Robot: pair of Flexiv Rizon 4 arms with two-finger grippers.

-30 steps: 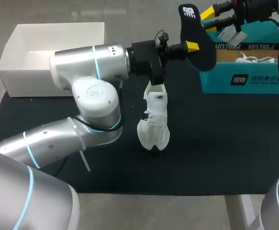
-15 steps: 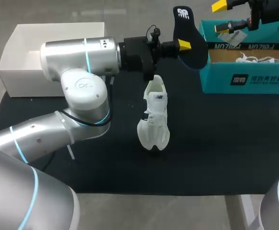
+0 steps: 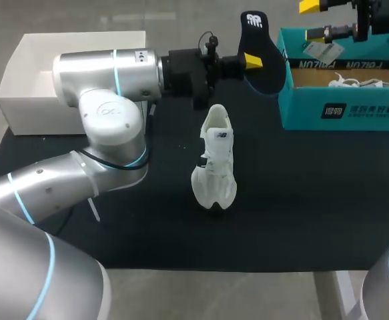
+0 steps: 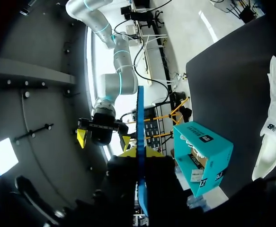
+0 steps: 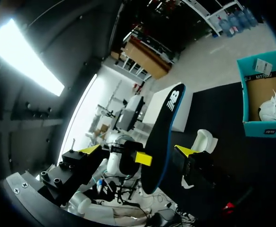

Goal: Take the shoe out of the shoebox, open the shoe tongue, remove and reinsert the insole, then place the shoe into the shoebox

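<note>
Above bench [image 3: 314, 220], head view: right fingers [image 3: 312, 6] had let go of insole [image 3: 262, 63] and drawn back over teal shoebox [image 3: 344, 110], spread wide, empty. Left fingers [image 3: 253, 61] gripped insole alone, lifted clear. Shoe [image 3: 215, 163] unmoved mid-bench.

Left wrist view: insole edge-on, pinched between own fingers.

Right wrist view: insole ahead, untouched.

Handover looked complete; reinsertion likely next.

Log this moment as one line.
left gripper: shut on dark insole | right gripper: open, near teal cardboard shoebox | white sneaker: on black mat
</note>
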